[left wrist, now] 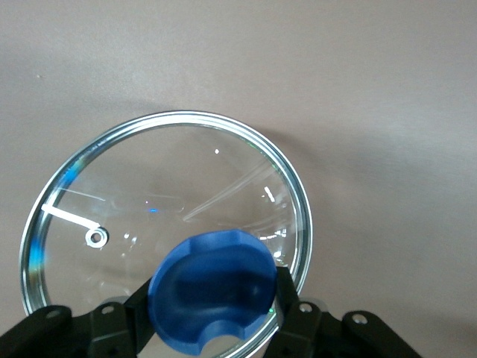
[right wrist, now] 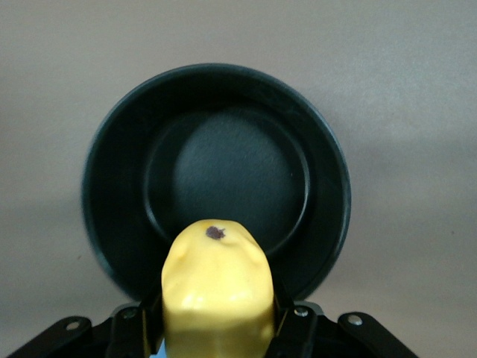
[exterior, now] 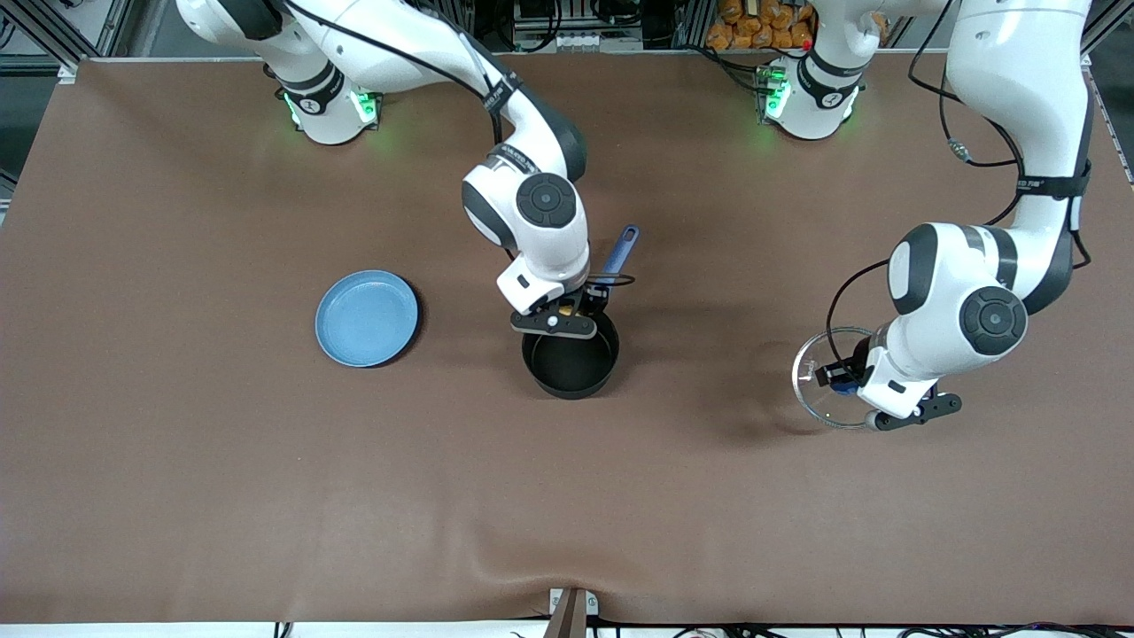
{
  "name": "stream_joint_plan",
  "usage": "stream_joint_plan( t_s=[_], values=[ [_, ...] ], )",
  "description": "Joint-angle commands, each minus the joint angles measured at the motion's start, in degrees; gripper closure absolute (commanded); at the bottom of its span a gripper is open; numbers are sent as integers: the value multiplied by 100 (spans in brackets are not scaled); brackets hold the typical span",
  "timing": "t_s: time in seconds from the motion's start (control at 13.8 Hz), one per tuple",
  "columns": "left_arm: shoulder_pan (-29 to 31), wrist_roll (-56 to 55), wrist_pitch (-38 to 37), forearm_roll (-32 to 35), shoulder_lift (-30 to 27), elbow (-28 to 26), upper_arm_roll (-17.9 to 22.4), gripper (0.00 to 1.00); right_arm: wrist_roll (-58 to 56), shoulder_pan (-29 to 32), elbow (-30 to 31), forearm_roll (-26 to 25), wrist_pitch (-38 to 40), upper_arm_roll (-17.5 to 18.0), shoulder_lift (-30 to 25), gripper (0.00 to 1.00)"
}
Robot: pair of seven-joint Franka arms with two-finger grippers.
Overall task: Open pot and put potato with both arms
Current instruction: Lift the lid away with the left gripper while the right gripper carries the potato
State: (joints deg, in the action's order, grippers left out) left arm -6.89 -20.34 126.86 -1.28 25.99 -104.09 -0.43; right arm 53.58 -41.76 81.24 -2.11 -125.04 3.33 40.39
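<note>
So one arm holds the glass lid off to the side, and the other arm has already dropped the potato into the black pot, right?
Not quite. The potato is not in the pot yet: the right wrist view shows it clamped in the right gripper over the empty pot. The rest holds: the left gripper grips the lid by its blue knob toward the left arm's end of the table.
</note>
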Motion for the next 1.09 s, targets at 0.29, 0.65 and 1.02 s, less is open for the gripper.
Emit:
stream_joint_plan(
  t_s=[0.29,0.65,1.02],
  values=[
    [451,610,1096,-645,-270,-1069,-353,96,100,-130,-249,-105,-284,-316,373,100],
    [1547,1179,1684,-751,-244,-1553,-1168,94,144,-253,-249,-105,-644,-412,610,100],
    [2860,1550,1702,-804,-94,-1553,-2268,38,144,-262,-249,-105,-785,-439,742,100]
  ],
)
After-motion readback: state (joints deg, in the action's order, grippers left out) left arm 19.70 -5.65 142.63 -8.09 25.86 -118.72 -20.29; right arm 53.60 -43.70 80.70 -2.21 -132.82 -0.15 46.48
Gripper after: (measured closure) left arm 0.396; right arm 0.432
